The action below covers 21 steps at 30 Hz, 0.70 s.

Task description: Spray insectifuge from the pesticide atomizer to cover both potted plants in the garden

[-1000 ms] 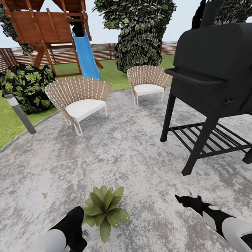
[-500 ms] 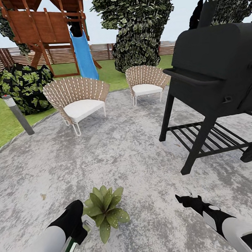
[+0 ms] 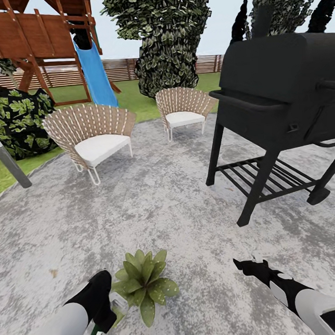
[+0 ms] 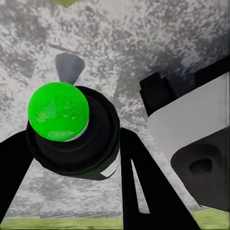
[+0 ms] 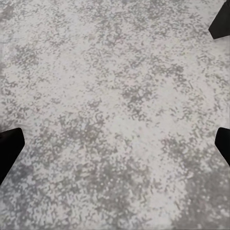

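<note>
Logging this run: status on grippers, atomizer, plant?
Left gripper shut on dark-green pesticide atomizer. Right gripper open above the paving. Green-leaved potted plant beside the left gripper. Nothing between them.

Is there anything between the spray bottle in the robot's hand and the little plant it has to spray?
Nothing visible. The left gripper holds the pesticide atomizer right beside the potted plant, with just bare patio around them.

No readable text, brand, number or sign anywhere. White label on the pesticide atomizer [image 3: 95, 334] is too small and blurred to read; grill [image 3: 281, 88] unmarked.
</note>
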Tool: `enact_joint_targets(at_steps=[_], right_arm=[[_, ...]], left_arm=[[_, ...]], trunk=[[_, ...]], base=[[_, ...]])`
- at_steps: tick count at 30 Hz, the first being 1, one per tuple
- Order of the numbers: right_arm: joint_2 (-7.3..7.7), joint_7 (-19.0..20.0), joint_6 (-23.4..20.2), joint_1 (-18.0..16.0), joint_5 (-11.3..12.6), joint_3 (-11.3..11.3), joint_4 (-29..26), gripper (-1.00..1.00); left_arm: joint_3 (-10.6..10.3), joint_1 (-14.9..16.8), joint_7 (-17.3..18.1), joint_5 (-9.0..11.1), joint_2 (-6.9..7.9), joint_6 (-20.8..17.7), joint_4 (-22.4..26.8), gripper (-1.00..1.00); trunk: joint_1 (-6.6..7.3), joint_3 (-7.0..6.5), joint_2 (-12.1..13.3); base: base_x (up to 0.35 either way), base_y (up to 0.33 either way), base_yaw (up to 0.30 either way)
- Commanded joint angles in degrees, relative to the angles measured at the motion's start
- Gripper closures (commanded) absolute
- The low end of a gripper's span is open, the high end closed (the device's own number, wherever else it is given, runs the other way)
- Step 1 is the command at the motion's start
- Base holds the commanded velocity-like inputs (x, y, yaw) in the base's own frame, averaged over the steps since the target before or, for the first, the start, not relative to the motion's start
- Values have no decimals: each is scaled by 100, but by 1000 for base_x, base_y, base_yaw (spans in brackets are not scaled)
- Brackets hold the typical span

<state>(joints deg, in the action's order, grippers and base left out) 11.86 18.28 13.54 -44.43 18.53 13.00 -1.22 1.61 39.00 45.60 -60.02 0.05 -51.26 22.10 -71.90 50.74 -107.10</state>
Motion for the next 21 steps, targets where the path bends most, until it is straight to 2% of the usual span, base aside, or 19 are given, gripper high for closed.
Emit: enact_joint_targets(at_steps=[1, 9, 16, 21], right_arm=[[2, 26, 17, -4, 62, 45, 8, -100], [0, 26, 17, -5, 62, 45, 8, -100], [0, 26, 17, -7, 61, 45, 8, -100], [0, 26, 17, -6, 60, 45, 8, -100]], left_arm=[[12, 2, 55, -68, -6, -4, -68, 100], [-1, 2, 55, -71, -29, 2, -213, 100], [5, 2, 29, -71, -31, 10, -191, 100], [6, 2, 28, -71, -31, 11, -189, 100]], trunk=[[1, 5, -2], [1, 5, -2], [1, 21, -2], [1, 23, -2]], base=[[0, 29, -3], [0, 6, -9], [0, 13, -225], [0, 232, -113]])
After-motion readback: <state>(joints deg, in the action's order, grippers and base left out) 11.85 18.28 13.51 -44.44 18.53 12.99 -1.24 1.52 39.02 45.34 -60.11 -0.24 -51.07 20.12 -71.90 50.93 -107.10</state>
